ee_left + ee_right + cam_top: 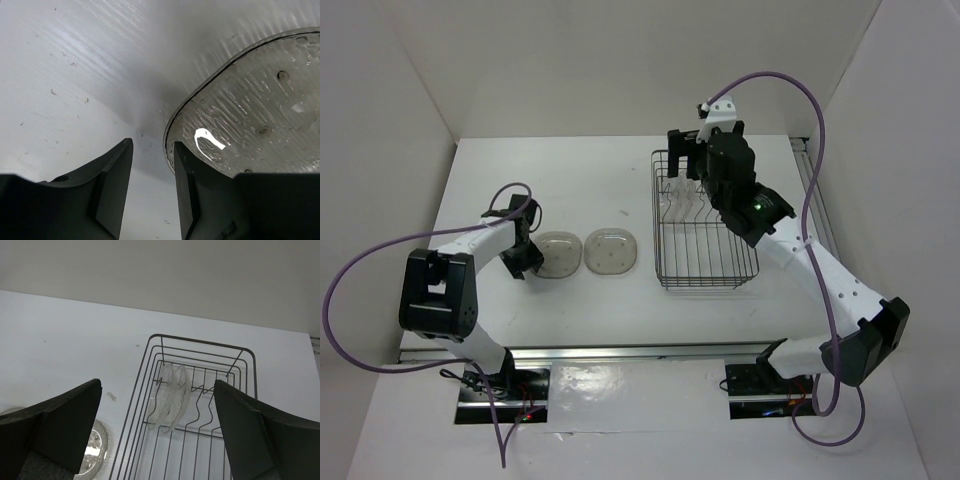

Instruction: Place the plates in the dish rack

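Note:
Two see-through plates lie flat on the table: one [560,255] at the left, the other [611,251] right of it. My left gripper [527,262] is low at the left plate's left edge. In the left wrist view it [152,143] is open with a narrow gap, its right finger over the rim of that plate [250,125]. Two more plates [172,397] stand on edge between the prongs at the far end of the wire dish rack [150,365]. My right gripper [157,382] is wide open and empty above the rack's [705,280] far end [688,170].
White walls close the table at the back and both sides. A purple cable [800,90] loops above the right arm. One of the flat plates [95,450] shows left of the rack in the right wrist view.

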Controlling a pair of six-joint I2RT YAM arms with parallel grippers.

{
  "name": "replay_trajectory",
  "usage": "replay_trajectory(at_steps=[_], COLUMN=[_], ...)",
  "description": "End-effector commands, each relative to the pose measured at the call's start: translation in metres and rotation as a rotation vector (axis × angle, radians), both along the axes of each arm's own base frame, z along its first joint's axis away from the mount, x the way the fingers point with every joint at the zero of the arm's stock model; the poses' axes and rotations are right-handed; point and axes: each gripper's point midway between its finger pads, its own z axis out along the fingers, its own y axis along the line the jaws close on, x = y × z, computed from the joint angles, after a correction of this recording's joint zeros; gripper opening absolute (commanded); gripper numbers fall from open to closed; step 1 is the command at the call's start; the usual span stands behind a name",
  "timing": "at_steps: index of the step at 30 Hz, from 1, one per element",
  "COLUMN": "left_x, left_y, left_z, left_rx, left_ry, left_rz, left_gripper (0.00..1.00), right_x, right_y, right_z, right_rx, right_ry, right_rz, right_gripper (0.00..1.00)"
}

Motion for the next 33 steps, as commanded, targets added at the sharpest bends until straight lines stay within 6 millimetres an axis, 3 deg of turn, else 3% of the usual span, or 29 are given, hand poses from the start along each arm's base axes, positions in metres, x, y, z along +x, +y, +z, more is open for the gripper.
replay_trajectory(at_steps=[1,7,9,11,13,14,15,18,22,25,26,27,28,29,30,33], left_x=[0.001,-0.002,0.001,-0.004,-0.004,-0.005,-0.004,-0.017,-0.028,-0.022,-0.011,0.000,0.012,0.026,0.030,0.040], left_y=[0.006,0.006,0.007,0.007,0.009,0.009,0.011,0.022,0.051,0.055,0.053,0.049,0.034,0.028,0.019,-0.002], left_z=[-0.003,-0.015,-0.015,-0.022,-0.022,-0.025,-0.025,-0.021,0.025,0.078,0.107,0.123,0.138,0.157,0.176,0.194], left_rx=[0.024,0.034,0.042,0.044,0.052,0.054,0.062,0.110,0.263,0.247,0.209,0.177,0.125,0.099,0.069,0.007], left_ry=[-0.002,0.016,0.002,0.028,0.023,0.034,0.026,0.048,-0.019,-0.210,-0.352,-0.431,-0.480,-0.571,-0.624,-0.696], left_rz=[0.052,0.080,0.094,0.105,0.118,0.118,0.141,0.200,0.330,0.358,0.339,0.286,0.113,0.068,-0.004,-0.141], left_gripper=[0.51,0.51,0.44,0.27,0.22,0.14,0.00,0.00,0.00,0.00,0.00,0.00,0.00,0.00,0.00,0.00], right_x=[-0.013,-0.021,-0.025,-0.027,-0.029,-0.029,-0.029,-0.030,-0.027,-0.028,-0.029,-0.032,-0.031,-0.041,-0.041,-0.060], right_y=[0.005,0.010,0.011,0.015,0.013,0.013,0.013,0.017,0.032,0.050,0.063,0.069,0.074,0.090,0.091,0.118], right_z=[0.022,0.025,0.029,0.029,0.032,0.032,0.032,0.035,0.027,0.020,0.015,0.017,0.013,0.016,0.022,0.026], right_rx=[0.035,0.041,0.037,0.038,0.043,0.043,0.043,0.050,0.046,0.047,0.046,0.064,0.074,0.089,0.115,0.150], right_ry=[-0.055,-0.062,-0.071,-0.071,-0.078,-0.078,-0.078,-0.086,-0.071,-0.055,-0.039,-0.043,-0.029,-0.030,-0.044,-0.079], right_rz=[0.032,0.052,0.062,0.073,0.073,0.073,0.073,0.082,0.140,0.227,0.289,0.326,0.353,0.458,0.498,0.755], right_gripper=[1.00,1.00,1.00,1.00,1.00,1.00,1.00,1.00,1.00,1.00,1.00,1.00,1.00,1.00,1.00,1.00])
